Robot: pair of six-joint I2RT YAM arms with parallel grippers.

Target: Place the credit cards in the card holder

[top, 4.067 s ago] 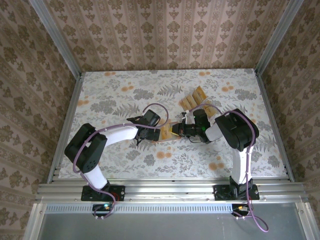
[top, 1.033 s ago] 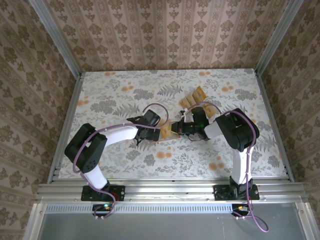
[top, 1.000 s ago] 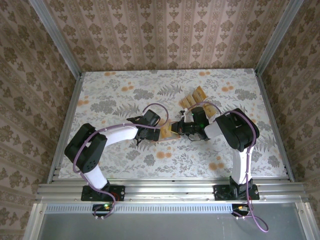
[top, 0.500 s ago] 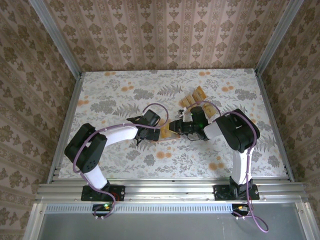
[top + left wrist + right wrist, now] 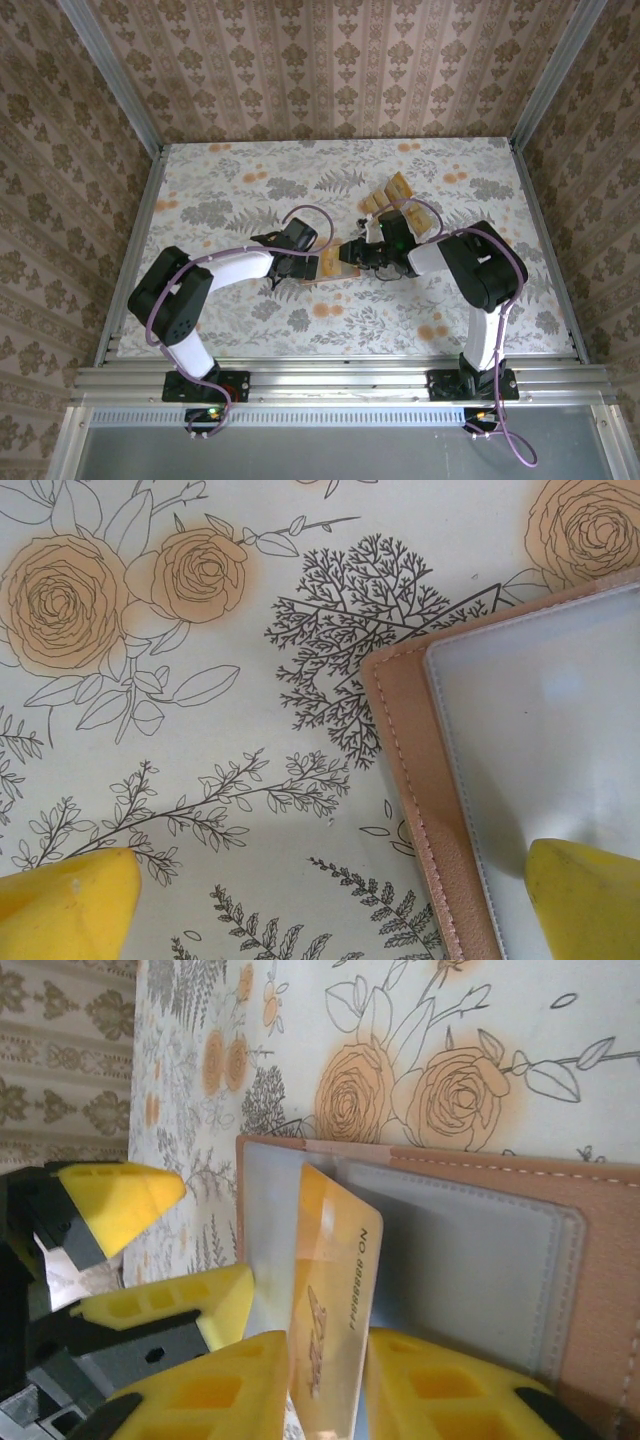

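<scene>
As the card holder (image 5: 325, 269) lies open on the worktop (image 5: 220, 190) between your arms, spare credit cards (image 5: 390, 195) lie beyond. Left wrist: your left fingers (image 5: 62, 905) stand wide astride its corner. Right wrist: your right fingers (image 5: 225, 1395) are closing around one credit card (image 5: 335, 1280) lengthwise, tip over the holder's grey face.

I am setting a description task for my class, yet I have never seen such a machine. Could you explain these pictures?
Two robot arms are bolted at the near edge of a flowered table. One picture looks down from above; the other two come from a camera on each wrist, so the yellow tips there are fingers. On the table lies an open pink holder, with spare cards farther back. The left gripper is open, one finger over the holder's grey inside. The right gripper is closing around a golden card, on edge over the holder.
</scene>
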